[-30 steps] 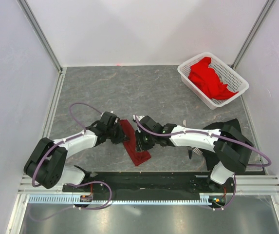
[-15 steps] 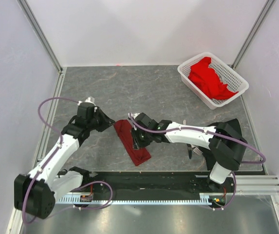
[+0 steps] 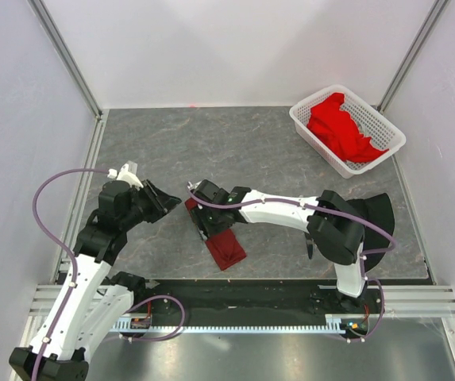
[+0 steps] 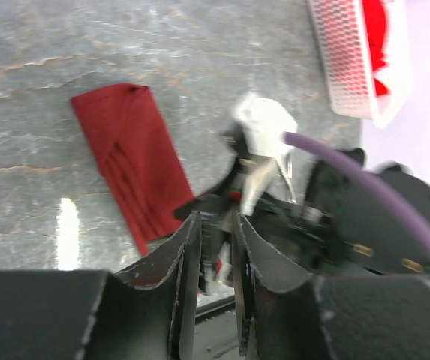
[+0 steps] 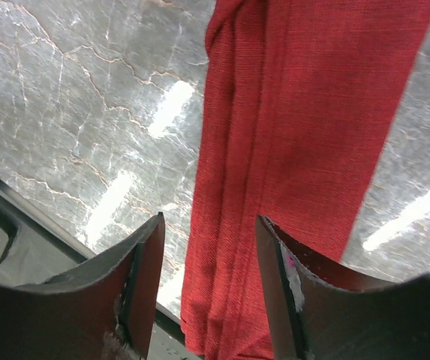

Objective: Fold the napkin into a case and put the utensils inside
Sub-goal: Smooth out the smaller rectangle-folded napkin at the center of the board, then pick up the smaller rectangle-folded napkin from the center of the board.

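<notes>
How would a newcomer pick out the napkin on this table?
On the grey table, look near the front edge, about midway across. The napkin lies flat there as a narrow dark maroon strip, unlike the brighter red cloth bunched in the white basket.

Your right wrist view cut the napkin point(image 5: 305, 150) off at its top edge, and your left wrist view blurred the right arm point(image 4: 263, 131) badly.

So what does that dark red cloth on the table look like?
The napkin is dark red woven cloth, folded into a long narrow strip with soft lengthwise creases. It lies flat and slanted on the grey table, near the front edge. The right gripper is over its far end, fingers open.
</notes>
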{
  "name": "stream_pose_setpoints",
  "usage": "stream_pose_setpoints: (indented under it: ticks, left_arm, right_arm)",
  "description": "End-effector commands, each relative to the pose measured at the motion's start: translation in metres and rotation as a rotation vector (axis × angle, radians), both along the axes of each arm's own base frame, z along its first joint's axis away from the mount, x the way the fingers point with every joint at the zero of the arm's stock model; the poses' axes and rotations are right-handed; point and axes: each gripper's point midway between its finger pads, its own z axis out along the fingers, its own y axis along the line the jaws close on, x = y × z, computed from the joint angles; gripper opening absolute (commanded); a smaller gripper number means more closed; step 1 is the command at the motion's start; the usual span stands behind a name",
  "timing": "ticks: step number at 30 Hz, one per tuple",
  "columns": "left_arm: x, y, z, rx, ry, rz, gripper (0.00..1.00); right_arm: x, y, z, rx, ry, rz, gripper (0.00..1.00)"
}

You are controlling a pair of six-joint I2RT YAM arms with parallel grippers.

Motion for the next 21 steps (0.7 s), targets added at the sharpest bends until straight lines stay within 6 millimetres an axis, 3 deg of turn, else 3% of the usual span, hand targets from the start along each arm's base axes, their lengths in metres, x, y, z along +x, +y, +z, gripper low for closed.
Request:
stream_pose_setpoints:
  ticks: [1, 9, 13, 21]
  left_arm:
    - [-0.012, -0.011, 0.003, -0.066, 0.017, -0.055, 0.30]
    - [-0.019, -0.015, 0.009, -0.088, -0.001, -0.087, 0.30]
    - [-0.021, -0.015, 0.008, -0.088, -0.002, -0.092, 0.30]
    - [-0.020, -0.008, 0.016, -0.051, -0.026, -0.071, 0.31]
  right_arm:
    - [0.004, 0.009, 0.002, -0.033, -0.037, -0.007, 0.60]
    - [0.008, 0.008, -0.015, -0.132, -0.147, -0.037, 0.60]
    - [0.000, 0.007, -0.031, -0.184, -0.156, -0.022, 0.60]
    - [-0.007, -0.004, -0.038, -0.325, -0.308, -0.103, 0.56]
